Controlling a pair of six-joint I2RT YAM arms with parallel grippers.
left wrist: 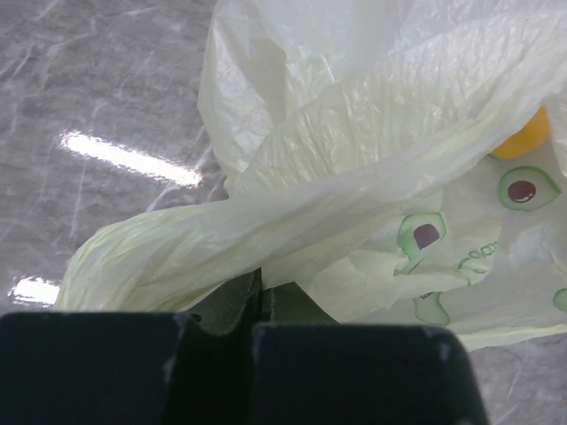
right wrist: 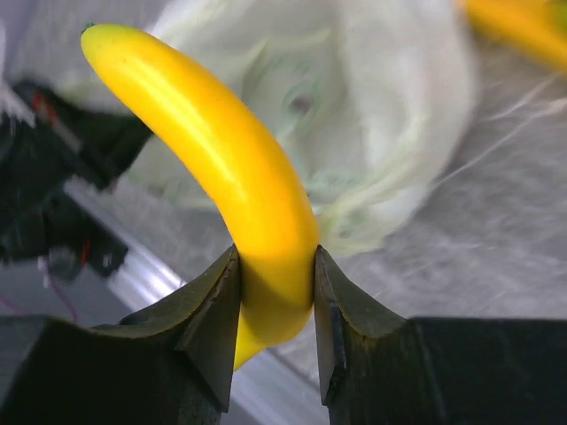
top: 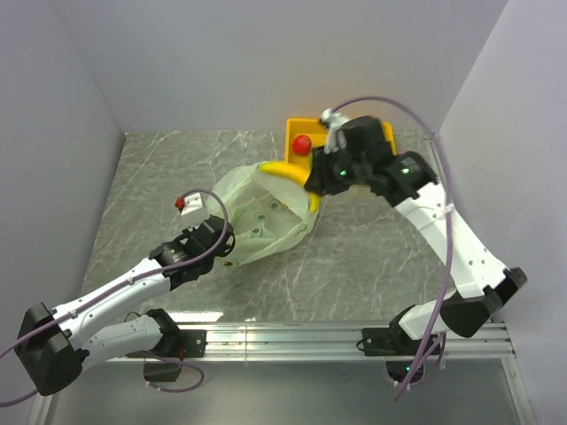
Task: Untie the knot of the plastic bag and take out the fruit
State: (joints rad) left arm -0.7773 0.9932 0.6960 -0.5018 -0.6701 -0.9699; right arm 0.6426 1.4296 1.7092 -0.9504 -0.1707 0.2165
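The pale green plastic bag [top: 261,212] lies open in the middle of the table; I see no knot. My left gripper [top: 227,241] is shut on the bag's left edge, its jaws pinching the film [left wrist: 177,252] in the left wrist view [left wrist: 260,297]. My right gripper [top: 315,181] is shut on a yellow banana [top: 288,172] and holds it above the bag's far right rim; the wrist view shows the banana [right wrist: 221,159] clamped between the jaws [right wrist: 276,305]. A yellow fruit [left wrist: 527,137] shows inside the bag. A red apple [top: 302,143] sits in the yellow tray [top: 293,131].
The yellow tray stands at the back right, partly hidden by my right arm. Grey walls close in the left, back and right sides. A metal rail [top: 292,336] runs along the near edge.
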